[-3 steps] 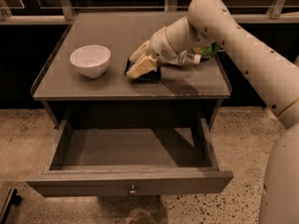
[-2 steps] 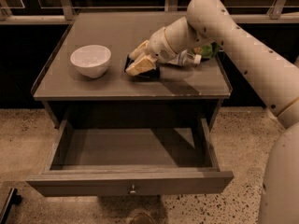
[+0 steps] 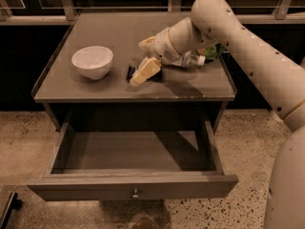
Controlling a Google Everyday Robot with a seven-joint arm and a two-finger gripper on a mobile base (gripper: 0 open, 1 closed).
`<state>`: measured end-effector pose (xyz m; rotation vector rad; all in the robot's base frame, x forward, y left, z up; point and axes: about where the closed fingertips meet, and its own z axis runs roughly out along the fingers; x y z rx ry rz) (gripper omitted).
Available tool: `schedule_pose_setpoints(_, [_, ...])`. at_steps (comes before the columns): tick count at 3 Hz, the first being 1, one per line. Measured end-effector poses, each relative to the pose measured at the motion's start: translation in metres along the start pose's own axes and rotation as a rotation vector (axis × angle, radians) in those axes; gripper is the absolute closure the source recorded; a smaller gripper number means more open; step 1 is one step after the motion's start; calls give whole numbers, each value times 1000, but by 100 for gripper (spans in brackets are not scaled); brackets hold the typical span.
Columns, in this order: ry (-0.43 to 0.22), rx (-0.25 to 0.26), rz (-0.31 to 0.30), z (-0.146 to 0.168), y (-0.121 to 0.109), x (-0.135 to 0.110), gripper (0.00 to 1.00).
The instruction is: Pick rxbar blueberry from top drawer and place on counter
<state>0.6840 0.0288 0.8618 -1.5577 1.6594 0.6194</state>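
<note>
the top drawer (image 3: 86, 190) stands pulled out at the bottom of the frame, its knob (image 3: 135, 193) facing front. above it on the counter (image 3: 109, 88), near the middle, the dark rxbar blueberry (image 3: 130, 72) lies flat, partly under the gripper (image 3: 139, 61), whose fingers are spread wide over it. a white bowl (image 3: 92, 61) sits left. a bottle (image 3: 189, 60) and green bag (image 3: 215, 51) lie behind the arm at upper right.

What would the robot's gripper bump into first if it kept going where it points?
Probably the dark snack bar right by the gripper, lying on the counter; depth is hard to judge.
</note>
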Motion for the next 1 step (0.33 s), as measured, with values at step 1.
schedule_pose_setpoints(1, [0, 0, 0, 0, 0, 0, 0])
